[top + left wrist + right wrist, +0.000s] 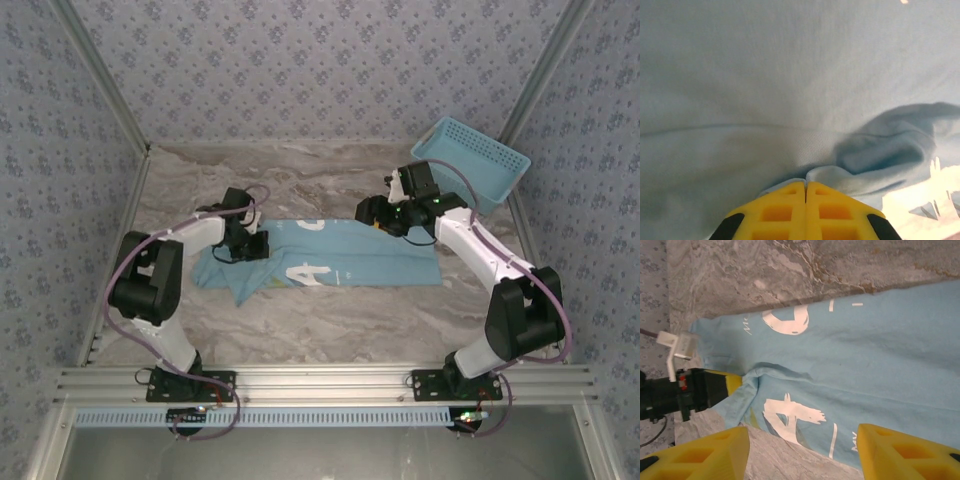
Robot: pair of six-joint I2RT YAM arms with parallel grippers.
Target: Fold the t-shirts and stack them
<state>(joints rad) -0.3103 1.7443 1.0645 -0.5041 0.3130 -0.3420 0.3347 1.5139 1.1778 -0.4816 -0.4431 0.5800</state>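
Left gripper (805, 184): mine, fingers together, pinching a fold of the t-shirt (350, 262).
Right gripper (801, 434): mine, fingers apart, over t-shirt.
Room: bare surface (330, 320) nearside.

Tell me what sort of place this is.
Likely a robot test cell, not a home: patterned wall panels in aluminium framing surround a marble-look table, the left arm and right arm are bolted to a metal rail, and a t-shirt lies on the table.
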